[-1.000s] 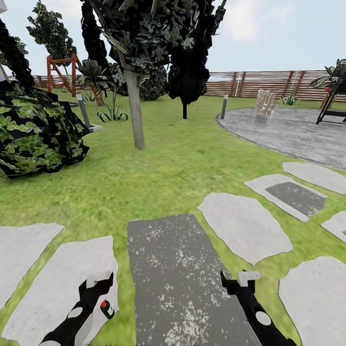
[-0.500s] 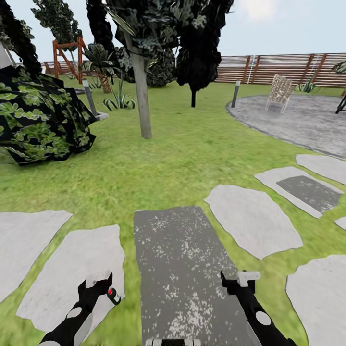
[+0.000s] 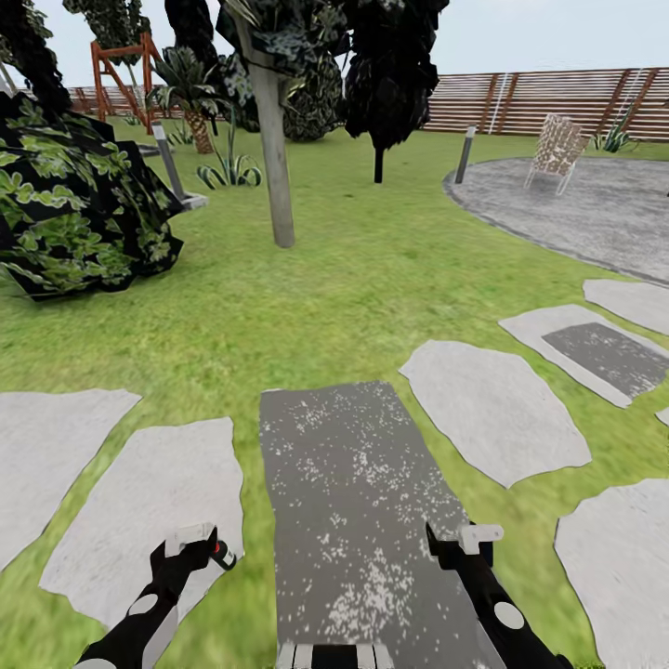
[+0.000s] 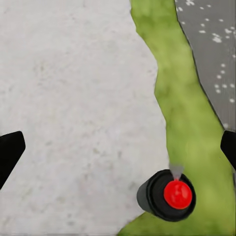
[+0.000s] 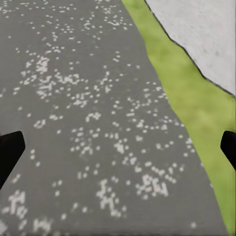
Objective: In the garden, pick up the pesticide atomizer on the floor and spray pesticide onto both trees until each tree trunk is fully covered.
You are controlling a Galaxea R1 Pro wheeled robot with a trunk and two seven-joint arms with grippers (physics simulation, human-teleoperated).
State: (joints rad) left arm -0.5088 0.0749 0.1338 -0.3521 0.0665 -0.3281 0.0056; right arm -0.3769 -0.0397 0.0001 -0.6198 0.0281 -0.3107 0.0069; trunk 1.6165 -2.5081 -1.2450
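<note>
We see the left gripper (image 4: 118, 147) with its two black fingers (image 4: 10, 152) spread wide apart, one at each edge of the left wrist view, holding nothing. Between them and lower down stands the pesticide atomizer (image 4: 167, 195), a small dark cylinder with a round red cap, upright on the boundary between a pale stepping stone (image 4: 73, 108) and a strip of grass (image 4: 182, 113). In the head view the same atomizer (image 3: 223, 557) appears just beside the left gripper (image 3: 190, 544), at the edge of the pale stone (image 3: 158, 502). The right gripper (image 5: 118, 147) likewise has its fingers (image 5: 10, 150) far apart and empty, hovering over a dark grey slab (image 5: 83, 98) speckled with tiny whitish specks; in the head view this gripper (image 3: 465, 544) sits at the slab's (image 3: 353, 483) right edge. Farther out across the lawn (image 3: 353, 279) stands a tree trunk (image 3: 274, 158), thick, pale and bare low down, well apart from the atomizer. To its left lies a large leafy bush (image 3: 74, 204); to its right a thin-stemmed black tree (image 3: 390, 84). A slatted wooden fence (image 3: 557, 98) closes the background, with a garden chair (image 3: 556, 153) on a round paved area (image 3: 576, 209).
</note>
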